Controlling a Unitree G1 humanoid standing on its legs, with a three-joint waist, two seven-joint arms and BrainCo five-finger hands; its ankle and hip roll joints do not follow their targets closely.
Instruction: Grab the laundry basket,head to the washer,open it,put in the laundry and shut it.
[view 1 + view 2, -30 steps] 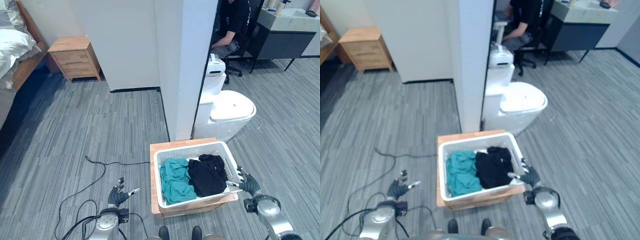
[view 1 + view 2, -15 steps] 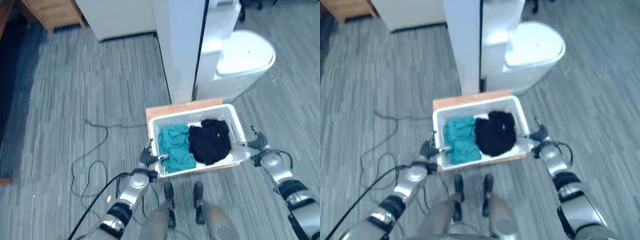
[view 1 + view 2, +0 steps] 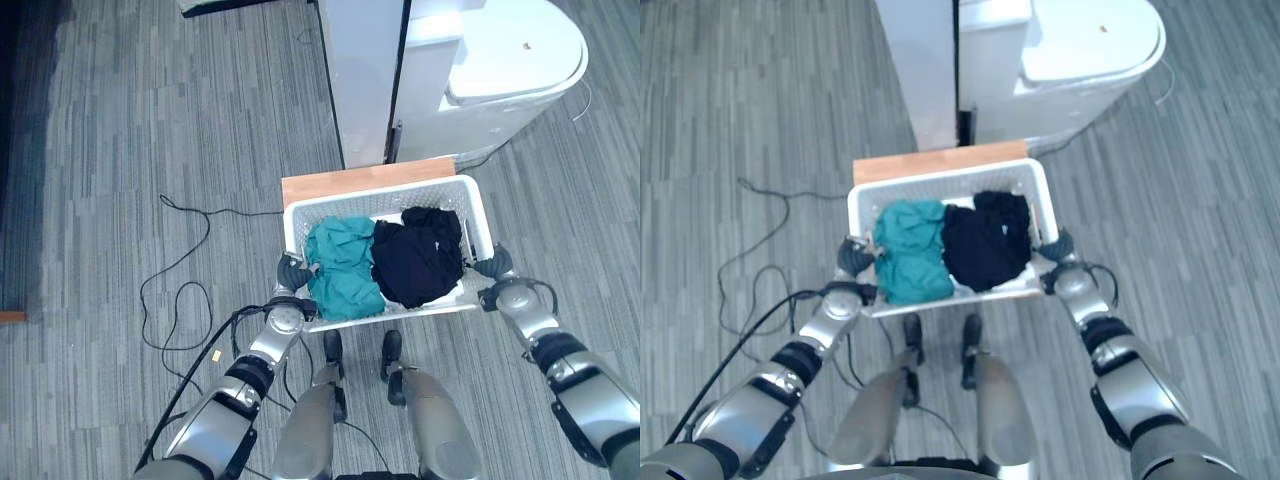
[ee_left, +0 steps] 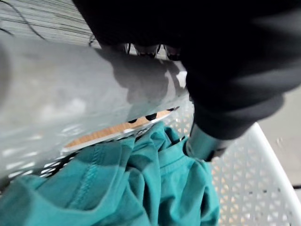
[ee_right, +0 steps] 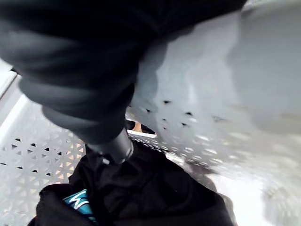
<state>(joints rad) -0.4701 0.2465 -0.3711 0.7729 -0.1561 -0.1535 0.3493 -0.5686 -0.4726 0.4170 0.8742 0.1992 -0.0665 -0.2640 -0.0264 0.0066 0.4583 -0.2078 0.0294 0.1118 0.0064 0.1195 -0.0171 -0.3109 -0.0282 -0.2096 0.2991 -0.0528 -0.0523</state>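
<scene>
Both ends of the white laundry basket, which sits on a low wooden stand in front of the robot, are taken: the left hand is hooked over the left rim with its thumb inside, and the right hand likewise over the right rim. An even, level lift is called for, so nothing slides out. Teal clothing is held on the left and black clothing on the right; the white toilet stands beyond.

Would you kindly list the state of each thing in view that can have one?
laundry basket: on the wooden platform, holding clothes
teal garment: crumpled inside
black garment: crumpled inside
toilet: lid shut
left hand: on the basket's left rim
right hand: on its right rim
</scene>
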